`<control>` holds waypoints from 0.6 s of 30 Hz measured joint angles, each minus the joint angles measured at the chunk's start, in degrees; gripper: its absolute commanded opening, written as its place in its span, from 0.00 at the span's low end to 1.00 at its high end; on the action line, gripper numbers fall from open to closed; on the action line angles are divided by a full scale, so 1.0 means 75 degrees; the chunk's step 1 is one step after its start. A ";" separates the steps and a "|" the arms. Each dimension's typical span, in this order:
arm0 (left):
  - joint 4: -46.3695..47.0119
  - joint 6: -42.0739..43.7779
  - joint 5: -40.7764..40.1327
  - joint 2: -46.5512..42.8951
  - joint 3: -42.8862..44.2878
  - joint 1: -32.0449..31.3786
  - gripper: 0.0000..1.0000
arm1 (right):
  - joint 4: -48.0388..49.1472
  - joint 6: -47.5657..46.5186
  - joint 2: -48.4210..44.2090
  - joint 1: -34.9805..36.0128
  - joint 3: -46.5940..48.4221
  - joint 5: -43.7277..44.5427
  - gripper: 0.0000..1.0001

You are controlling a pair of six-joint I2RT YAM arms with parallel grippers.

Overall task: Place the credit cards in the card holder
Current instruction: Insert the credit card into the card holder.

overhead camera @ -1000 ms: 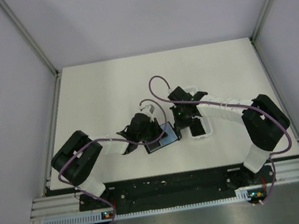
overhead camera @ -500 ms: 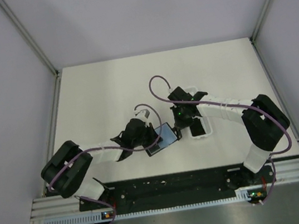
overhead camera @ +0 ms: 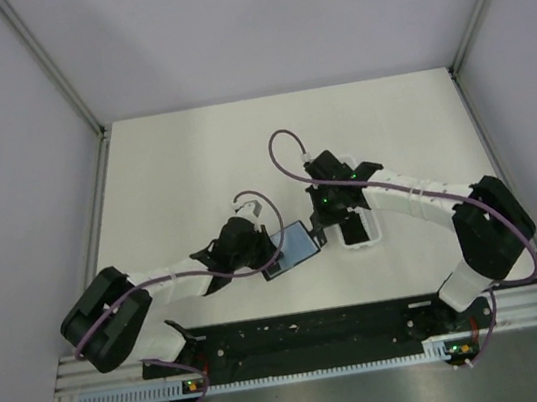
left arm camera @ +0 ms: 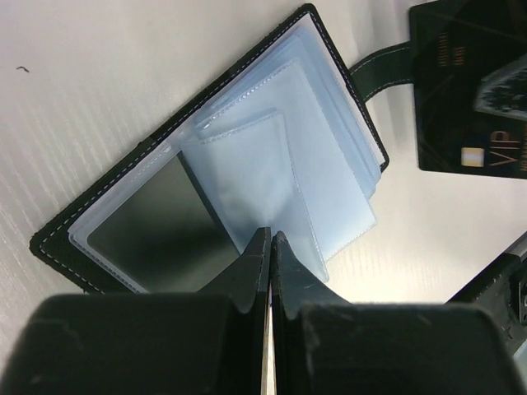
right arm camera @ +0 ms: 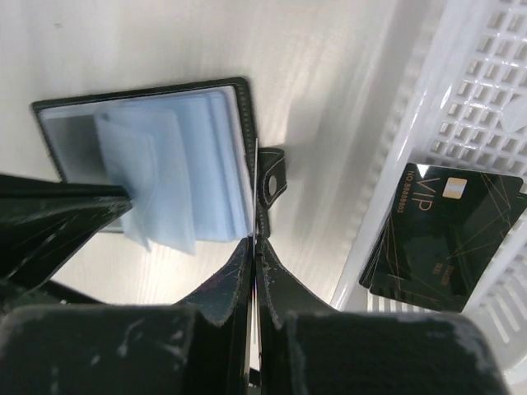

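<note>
The card holder point(overhead camera: 297, 245) lies open near the table's front middle, its black cover point(left arm camera: 123, 189) underneath and clear blue-grey sleeves point(right arm camera: 206, 156) fanned out. My left gripper point(overhead camera: 269, 243) point(left arm camera: 270, 235) is shut, pinching one raised sleeve point(left arm camera: 272, 173). Shut on a thin credit card point(right arm camera: 256, 177), seen edge-on, my right gripper point(overhead camera: 321, 225) point(right arm camera: 255, 240) holds it upright over the holder's strap edge. In the left wrist view a black VIP card point(left arm camera: 473, 90) shows just past the strap point(left arm camera: 375, 70). More black credit cards point(right arm camera: 445, 239) point(overhead camera: 355, 231) lie in the white tray.
The long white ribbed tray point(overhead camera: 376, 235) point(right arm camera: 461, 99) sits right beside the card holder, under my right wrist. Metal frame posts rise at the table's back corners, and grey walls close in both sides.
My left arm has folded back and to the left, the gripper shifting slightly left while staying at the holder. The right arm's elbow swung right. The card holder has barely moved.
</note>
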 measured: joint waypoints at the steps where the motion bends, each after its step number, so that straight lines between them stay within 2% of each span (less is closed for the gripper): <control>1: -0.0029 0.0000 -0.0015 -0.0017 -0.0003 0.0000 0.00 | 0.0006 -0.0073 -0.0163 0.0000 0.0000 -0.0085 0.00; 7: -0.0134 0.0000 -0.0079 -0.0055 -0.0009 0.0000 0.00 | 0.0236 -0.0306 -0.0959 0.0000 0.0006 -0.1014 0.00; 13: -0.0198 0.0003 -0.0137 -0.0204 -0.0125 0.0000 0.00 | 0.0956 -0.0012 -0.0723 0.0000 -0.0012 -0.1953 0.00; 18: -0.0262 0.0000 -0.0239 -0.0393 -0.0256 0.0000 0.00 | 0.1524 0.0539 -0.0391 0.0000 -0.0122 -0.2057 0.00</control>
